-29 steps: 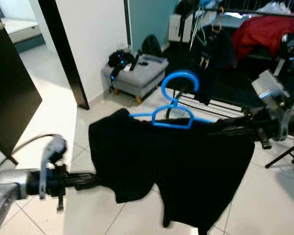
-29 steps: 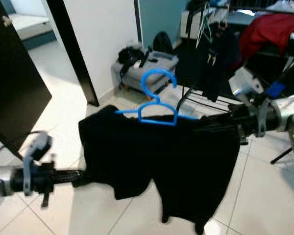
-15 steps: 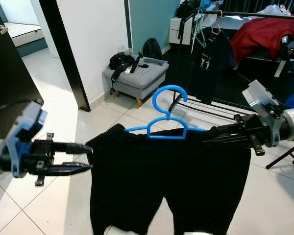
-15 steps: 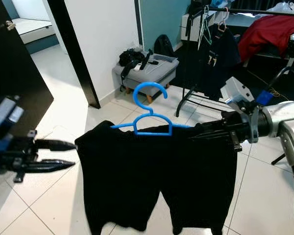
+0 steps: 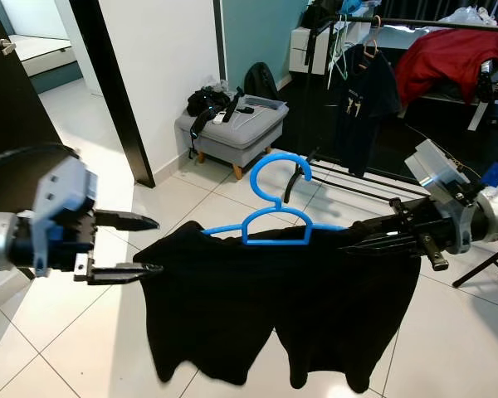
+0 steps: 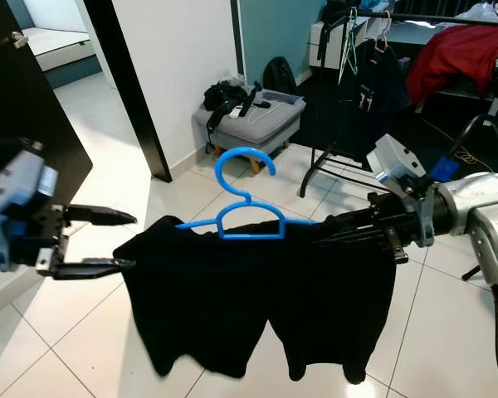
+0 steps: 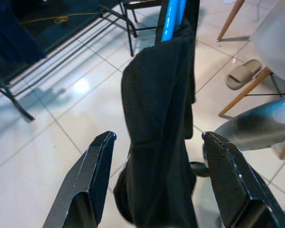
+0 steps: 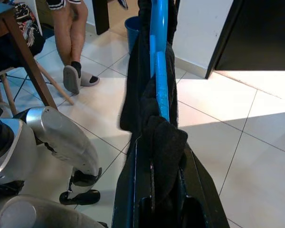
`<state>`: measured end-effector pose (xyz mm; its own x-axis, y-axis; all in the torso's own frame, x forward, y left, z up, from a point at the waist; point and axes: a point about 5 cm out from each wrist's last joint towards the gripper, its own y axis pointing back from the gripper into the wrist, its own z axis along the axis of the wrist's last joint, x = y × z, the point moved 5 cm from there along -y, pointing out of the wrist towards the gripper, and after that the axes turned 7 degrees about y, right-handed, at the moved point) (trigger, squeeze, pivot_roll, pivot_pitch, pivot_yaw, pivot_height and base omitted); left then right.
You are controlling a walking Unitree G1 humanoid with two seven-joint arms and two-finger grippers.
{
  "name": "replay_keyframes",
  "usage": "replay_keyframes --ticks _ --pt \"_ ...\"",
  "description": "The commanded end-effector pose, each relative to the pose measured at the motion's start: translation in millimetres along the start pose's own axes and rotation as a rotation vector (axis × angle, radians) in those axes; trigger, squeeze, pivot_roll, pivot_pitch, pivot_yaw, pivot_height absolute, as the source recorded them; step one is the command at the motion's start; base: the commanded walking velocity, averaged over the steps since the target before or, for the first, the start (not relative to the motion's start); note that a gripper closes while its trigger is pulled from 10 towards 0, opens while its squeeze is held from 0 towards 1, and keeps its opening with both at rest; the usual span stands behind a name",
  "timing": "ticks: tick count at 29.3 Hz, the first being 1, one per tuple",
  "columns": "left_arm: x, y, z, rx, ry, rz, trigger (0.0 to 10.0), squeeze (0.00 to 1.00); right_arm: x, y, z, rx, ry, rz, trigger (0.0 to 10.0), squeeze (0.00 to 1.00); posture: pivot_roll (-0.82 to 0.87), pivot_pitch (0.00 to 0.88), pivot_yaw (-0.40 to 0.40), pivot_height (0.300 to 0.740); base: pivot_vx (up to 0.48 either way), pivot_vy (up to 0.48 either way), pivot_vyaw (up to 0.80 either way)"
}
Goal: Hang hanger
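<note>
The blue hanger (image 5: 275, 217) sits at mid-scene, held level in the air, hook up, with a black garment (image 5: 282, 311) draped over it and hanging free toward the tiled floor (image 5: 83, 332). The right hand (image 5: 367, 240) grips the hanger's right arm through the cloth; in the right wrist view its fingers are pressed together on blue plastic and bunched fabric. The left hand (image 5: 137, 246) stands at the garment's left shoulder, fingers spread, one above and one below the cloth edge; in the left wrist view the cloth hangs between the open fingers without being pinched.

The clothes rack (image 5: 415, 25) stands at the far right, well apart from the hanger, with dark garments on it and a red one (image 5: 444, 54) behind it. A grey stool (image 5: 232, 133) carrying small items stands far centre, beside the white wall.

Risks, as judged: the hanger is held on one side only, so it could tip or rotate in the grip on the way to the rack. The garment could slide off the left arm, since nothing clamps it there. The hook may miss the rail if it turns sideways, and crowded garments on the rack may block it.

Change against the earlier frames: one second ago the left hand sat lower at the garment's side; it is now raised and opened at the shoulder. The garment now hangs straighter.
</note>
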<state>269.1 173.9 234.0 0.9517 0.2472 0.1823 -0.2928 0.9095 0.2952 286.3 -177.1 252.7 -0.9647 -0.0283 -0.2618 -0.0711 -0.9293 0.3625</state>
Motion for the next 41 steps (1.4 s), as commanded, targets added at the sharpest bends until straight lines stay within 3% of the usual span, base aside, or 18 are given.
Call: replay_keyframes --ticks 1,10,11,15,16,36,37,39,40,41 --pt "3.8 -10.5 -3 0.011 0.025 0.021 10.0 0.0 1.3 -5.2 10 -0.04 0.036 0.023 0.0 0.0 -0.07 0.0 0.058 0.736 0.0 0.0 0.0" --pt "1.2 -22.0 -11 0.024 0.081 0.012 10.0 0.0 1.6 -6.7 12 -0.044 0.038 0.026 0.0 0.0 -0.07 0.0 0.06 0.736 0.0 0.0 0.0" --pt "0.5 -23.0 -13 0.027 0.094 0.009 2.2 0.0 1.4 -6.6 12 -0.044 0.039 0.026 0.0 0.0 -0.07 0.0 0.06 0.736 0.0 0.0 0.0" --pt "-1.8 -23.7 -14 0.035 0.102 -0.004 2.2 0.0 1.2 -6.5 12 -0.045 0.04 0.025 0.0 0.0 -0.07 0.0 0.06 0.736 0.0 0.0 0.0" --pt "-4.8 -23.5 -16 0.046 0.113 -0.021 0.0 0.0 1.3 -6.5 13 -0.045 0.04 0.024 0.0 0.0 -0.08 0.0 0.063 0.736 0.0 0.0 0.0" --pt "-16.8 -30.5 -24 0.044 0.159 -0.091 0.0 0.0 -0.3 -12.9 5 -0.033 0.015 -0.001 0.0 0.0 -0.08 0.0 0.061 0.736 0.0 0.0 0.0" --pt "-16.8 -31.3 -24 0.039 0.164 -0.09 0.0 0.0 -1.7 -13.6 2 -0.023 0.001 -0.01 10.0 0.05 -0.08 0.0 0.061 0.736 0.0 0.0 0.0" --pt "-16.8 -31.3 -24 0.039 0.164 -0.09 0.0 0.0 -1.7 -13.6 2 -0.023 0.001 -0.01 10.0 0.05 -0.08 0.0 0.061 0.736 0.0 0.0 0.0" --pt "-16.4 -31.6 -26 0.037 0.17 -0.083 0.0 0.0 -2.6 -14.4 -2 -0.015 -0.01 -0.022 10.0 1.0 -0.08 0.0 0.061 0.736 0.0 0.0 0.0" --pt "-16.4 -31.6 -26 0.037 0.17 -0.083 0.0 0.0 -2.6 -14.4 -2 -0.015 -0.01 -0.022 10.0 1.0 -0.08 0.0 0.061 0.736 0.0 0.0 0.0"
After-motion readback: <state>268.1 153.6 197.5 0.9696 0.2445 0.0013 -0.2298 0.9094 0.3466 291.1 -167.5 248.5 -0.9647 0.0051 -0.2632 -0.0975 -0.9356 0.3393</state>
